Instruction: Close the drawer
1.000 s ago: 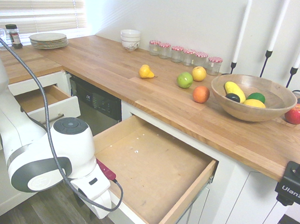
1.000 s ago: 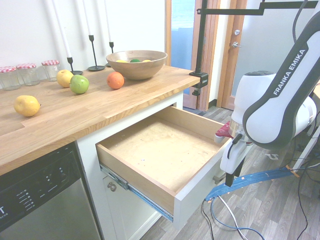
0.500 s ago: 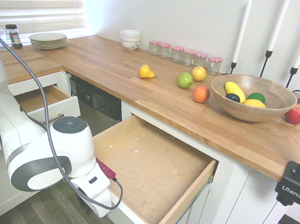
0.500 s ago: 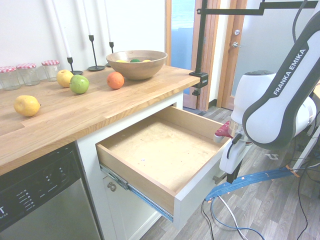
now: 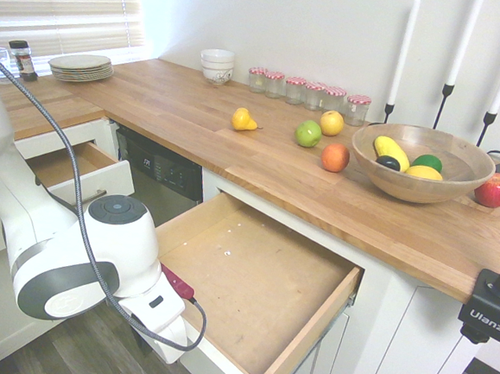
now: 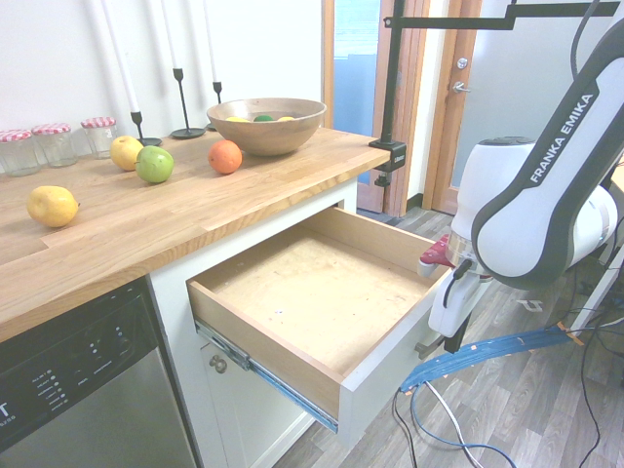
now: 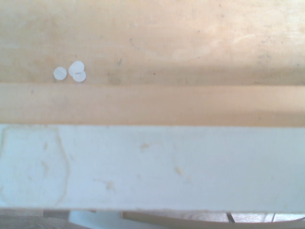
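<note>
Drawer (image 6: 322, 292) pulled fully out | gripper (image 6: 451, 336) closed, empty, beside its white front edge

Wide shallow drawer (image 6: 322, 292) (white front, brown bottom) fully out below the counter

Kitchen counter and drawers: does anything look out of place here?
Two drawers hang open: the big empty drawer and a narrower one past the dishwasher. Some fruit, like the pear, lies loose outside the bowl.

White walls (image 5: 332, 29) back a wooden tabletop (image 5: 186, 113); blinds (image 5: 56, 3) glow at upper left; grey plank floor (image 6: 526, 409) at lower right.
</note>
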`<state>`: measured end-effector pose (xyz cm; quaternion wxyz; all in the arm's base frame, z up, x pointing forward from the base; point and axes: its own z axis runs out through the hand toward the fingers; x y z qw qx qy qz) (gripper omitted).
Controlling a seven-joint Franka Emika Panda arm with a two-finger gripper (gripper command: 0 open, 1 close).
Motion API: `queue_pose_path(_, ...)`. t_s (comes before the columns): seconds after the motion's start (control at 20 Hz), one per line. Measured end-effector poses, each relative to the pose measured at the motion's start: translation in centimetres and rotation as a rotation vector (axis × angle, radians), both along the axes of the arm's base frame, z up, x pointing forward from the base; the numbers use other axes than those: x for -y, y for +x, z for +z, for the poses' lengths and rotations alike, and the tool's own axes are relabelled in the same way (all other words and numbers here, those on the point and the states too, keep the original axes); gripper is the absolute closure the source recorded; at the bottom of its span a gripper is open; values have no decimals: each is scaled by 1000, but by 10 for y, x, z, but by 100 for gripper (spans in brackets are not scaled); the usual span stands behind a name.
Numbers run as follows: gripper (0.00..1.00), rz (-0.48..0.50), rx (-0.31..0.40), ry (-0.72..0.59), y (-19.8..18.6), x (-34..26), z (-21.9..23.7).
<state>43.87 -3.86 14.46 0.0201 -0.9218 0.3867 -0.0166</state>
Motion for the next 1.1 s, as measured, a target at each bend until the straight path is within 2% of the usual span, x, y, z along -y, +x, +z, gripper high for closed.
queue_pose_path(0.4,100,5,27,-3,12,1,4)
queue_pose_path(0.65,100,10,44,3,50,0,4)
queue_pose_path(1.1,100,11,34,11,116,5,5)
